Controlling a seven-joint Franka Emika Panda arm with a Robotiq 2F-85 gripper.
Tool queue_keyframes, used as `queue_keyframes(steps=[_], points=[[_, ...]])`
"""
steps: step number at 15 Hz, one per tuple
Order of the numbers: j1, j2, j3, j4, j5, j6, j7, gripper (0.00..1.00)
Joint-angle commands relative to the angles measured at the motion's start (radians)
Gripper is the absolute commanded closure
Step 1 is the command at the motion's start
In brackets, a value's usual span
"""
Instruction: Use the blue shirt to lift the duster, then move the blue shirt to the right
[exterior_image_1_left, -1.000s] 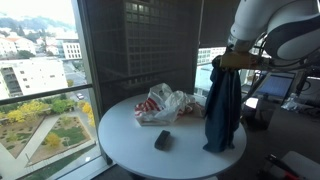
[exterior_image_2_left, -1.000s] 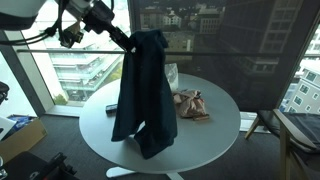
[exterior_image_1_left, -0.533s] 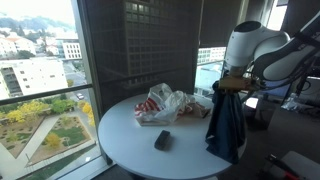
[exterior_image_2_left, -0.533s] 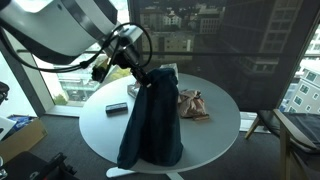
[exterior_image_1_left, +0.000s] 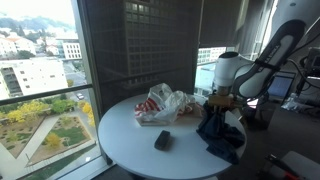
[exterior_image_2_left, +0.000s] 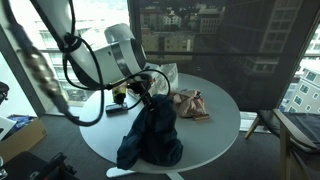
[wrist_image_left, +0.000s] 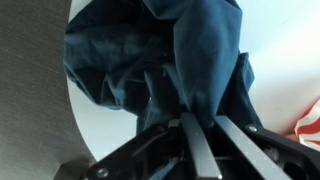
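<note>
The blue shirt (exterior_image_1_left: 222, 132) (exterior_image_2_left: 152, 132) (wrist_image_left: 160, 60) is a dark blue bunched cloth, its lower part resting in a heap at the edge of the round white table (exterior_image_1_left: 125, 135) (exterior_image_2_left: 215, 125). My gripper (exterior_image_1_left: 218, 101) (exterior_image_2_left: 140, 89) (wrist_image_left: 190, 125) is shut on the top of the shirt, low over the table edge. A small dark object, perhaps the duster (exterior_image_1_left: 162, 140) (exterior_image_2_left: 117, 107), lies flat on the table apart from the shirt.
A crumpled red-and-white plastic bag (exterior_image_1_left: 165, 103) (exterior_image_2_left: 187, 103) lies on the table next to the shirt. Large windows and a dark mesh wall stand behind the table. A chair (exterior_image_2_left: 295, 130) stands beside it.
My gripper has come down with the shirt. The shirt hung at full length a second ago and now bunches at the table edge.
</note>
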Motion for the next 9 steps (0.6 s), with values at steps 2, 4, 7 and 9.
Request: queue_keyframes(steps=[2, 4, 7, 9], points=[[-0.052, 0.195, 0.074, 0.126, 0.168, 0.006, -0.185, 0.88], [-0.071, 0.24, 0.109, 0.161, 0.222, -0.021, -0.241, 0.88], [-0.104, 0.259, 0.163, 0.184, 0.286, -0.037, -0.303, 0.6], [0.033, 0.212, 0.063, 0.166, 0.457, -0.023, -0.421, 0.52]])
